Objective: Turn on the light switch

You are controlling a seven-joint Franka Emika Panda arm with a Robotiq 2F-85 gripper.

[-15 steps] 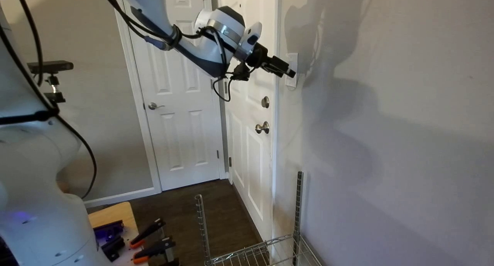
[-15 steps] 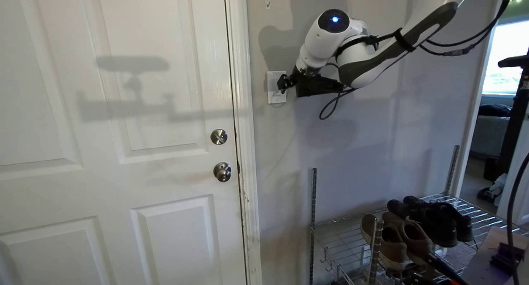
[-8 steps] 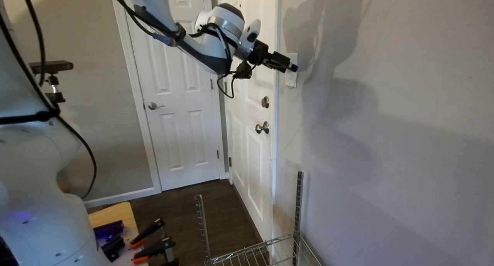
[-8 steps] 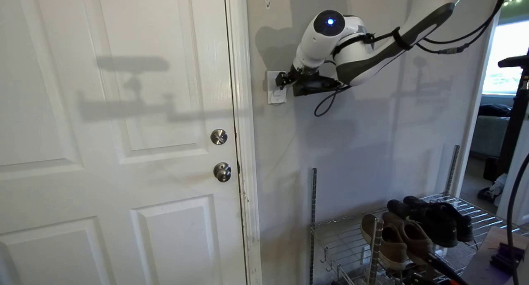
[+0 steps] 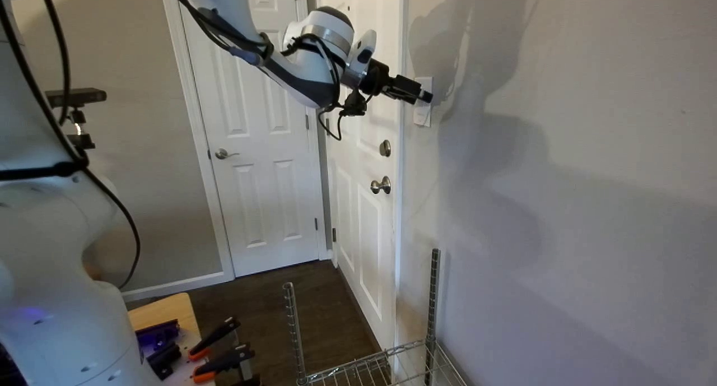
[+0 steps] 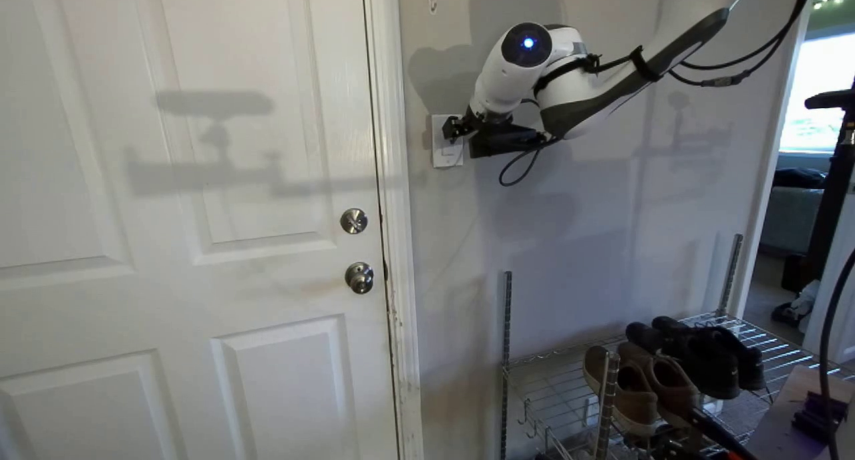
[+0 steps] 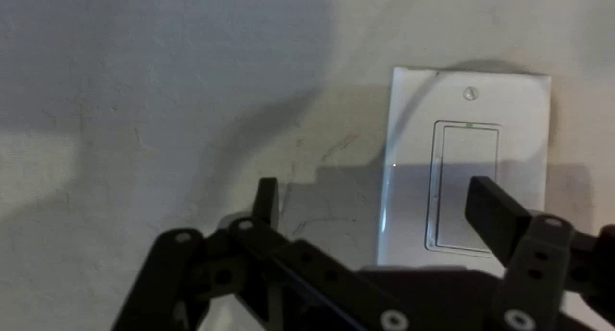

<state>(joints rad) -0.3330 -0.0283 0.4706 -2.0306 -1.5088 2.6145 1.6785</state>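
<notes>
The light switch is a white upright wall plate with a large flat rocker. It shows in both exterior views [image 5: 423,117] [image 6: 447,155] and large at the right of the wrist view [image 7: 468,146]. My gripper [image 7: 373,196] is open with nothing between its fingers. In the wrist view, the right finger overlaps the rocker's lower right part, and the left finger is over bare wall left of the plate. In both exterior views the gripper [image 5: 425,97] [image 6: 454,127] is in front of the plate's upper half and hides part of it. I cannot tell whether a fingertip touches it.
A white door with a round metallic knob [image 6: 359,278] and a deadbolt [image 6: 354,221] is beside the switch. A wire rack [image 6: 554,366] with several shoes stands below the arm along the wall. A small table with clamps [image 5: 224,358] is near the robot's base.
My gripper has moved slightly up along the plate, and a little toward the door in an exterior view. The forearm and wrist shifted with it. More of the plate's lower half shows.
</notes>
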